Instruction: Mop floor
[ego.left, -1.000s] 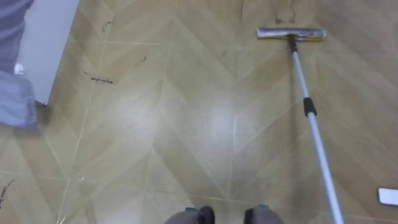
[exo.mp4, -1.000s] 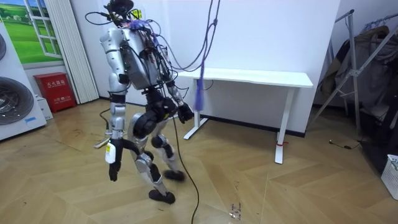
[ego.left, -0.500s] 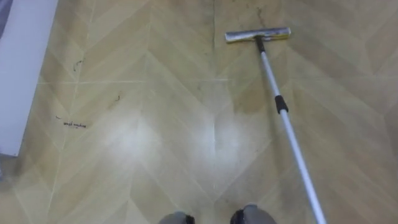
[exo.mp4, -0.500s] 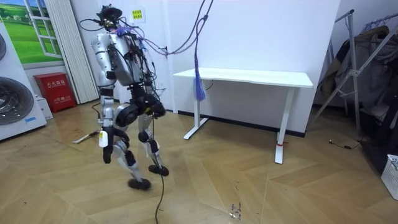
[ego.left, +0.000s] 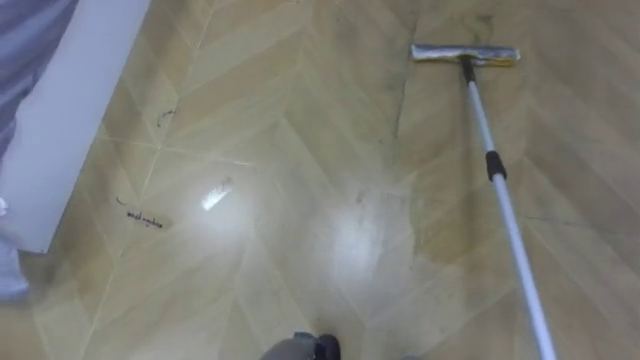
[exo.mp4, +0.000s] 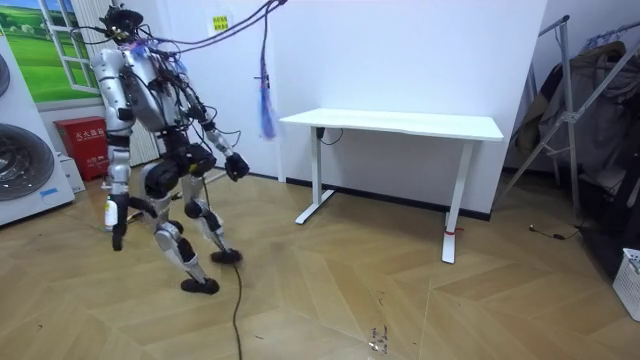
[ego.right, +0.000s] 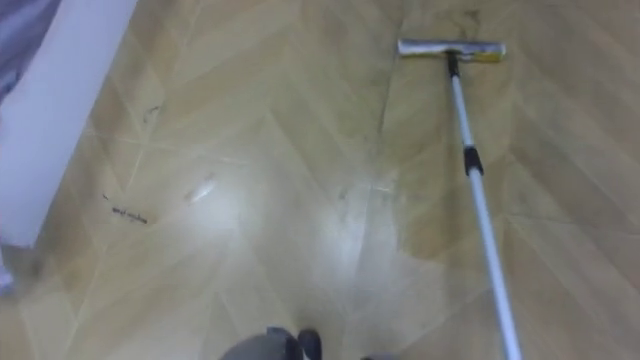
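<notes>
The flat mop head (ego.left: 466, 54) lies on the wooden floor well ahead of me, to the right. Its silver pole (ego.left: 505, 215), with a black collar, rises back toward my lower right and leaves the eye views there. The floor under and beside the pole (ego.left: 450, 190) looks darker than the rest. In the room view I stand in mid-stride near the red box. My right hand (exo.mp4: 236, 165) is at hip height on the room view's right. My left hand (exo.mp4: 116, 238) hangs low by my leg. The mop is hidden behind my body there.
A white panel (ego.left: 80, 110) with grey cloth (ego.left: 25, 50) beside it runs along my left. Dark scuff marks (ego.left: 143, 218) dot the floor near it. The room view shows a washer (exo.mp4: 25, 160), a red box (exo.mp4: 88, 145), a white desk (exo.mp4: 400, 125) and a drying rack (exo.mp4: 590, 100).
I have walked toward the room view's left, away from the desk. The mop head stays ahead of me. The eye view swayed with my steps, so the white panel shifted.
</notes>
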